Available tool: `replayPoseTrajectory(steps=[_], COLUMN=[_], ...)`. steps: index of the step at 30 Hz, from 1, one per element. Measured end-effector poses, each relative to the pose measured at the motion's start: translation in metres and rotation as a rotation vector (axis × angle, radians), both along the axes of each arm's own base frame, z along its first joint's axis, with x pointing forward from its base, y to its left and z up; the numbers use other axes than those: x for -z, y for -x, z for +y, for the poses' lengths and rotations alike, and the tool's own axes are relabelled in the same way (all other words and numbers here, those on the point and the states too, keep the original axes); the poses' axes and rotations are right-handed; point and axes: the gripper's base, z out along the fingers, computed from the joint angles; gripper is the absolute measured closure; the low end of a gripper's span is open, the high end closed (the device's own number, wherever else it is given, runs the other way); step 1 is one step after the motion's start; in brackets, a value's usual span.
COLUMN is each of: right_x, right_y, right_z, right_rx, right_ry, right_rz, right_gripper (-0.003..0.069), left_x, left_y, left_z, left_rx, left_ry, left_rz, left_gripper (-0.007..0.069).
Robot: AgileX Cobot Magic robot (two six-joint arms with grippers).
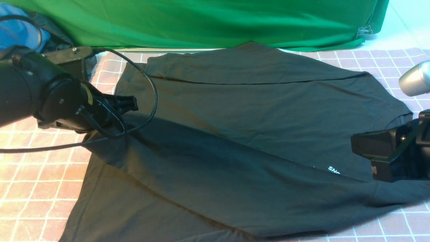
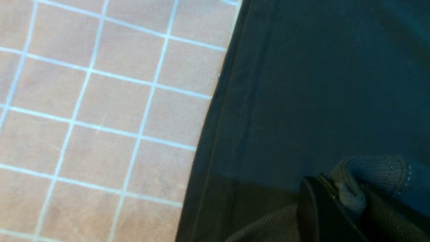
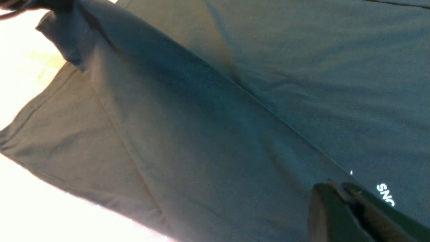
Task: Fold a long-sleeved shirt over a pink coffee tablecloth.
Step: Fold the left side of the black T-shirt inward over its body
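Pink tablecloth [image 1: 37,188]; shirt [image 1: 235,117] in left claw [image 1: 132,103]

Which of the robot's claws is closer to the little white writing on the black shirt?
Right. The right gripper sits just beside the white lettering on the shirt; the left gripper is far across the shirt, by its opposite edge.

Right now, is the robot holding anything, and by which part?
Yes, the long-sleeved shirt: left fingers pinch its ribbed sleeve cuff; right fingers hold nothing.
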Motion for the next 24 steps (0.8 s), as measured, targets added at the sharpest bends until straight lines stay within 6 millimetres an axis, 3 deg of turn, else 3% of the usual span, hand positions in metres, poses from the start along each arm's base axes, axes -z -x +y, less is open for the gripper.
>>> replayPoseTrajectory(steps=[24], right_x=[0.000], right_y=[0.000], right_z=[0.000], right_rx=[0.000], right_ry=[0.000], right_rz=[0.001], right_gripper=[0.0578], left_x=[0.021], left_y=[-0.031], left_z=[-0.011], left_rx=[0.131], left_ry=[0.002], left_rz=[-0.127], left_gripper=[0.0562])
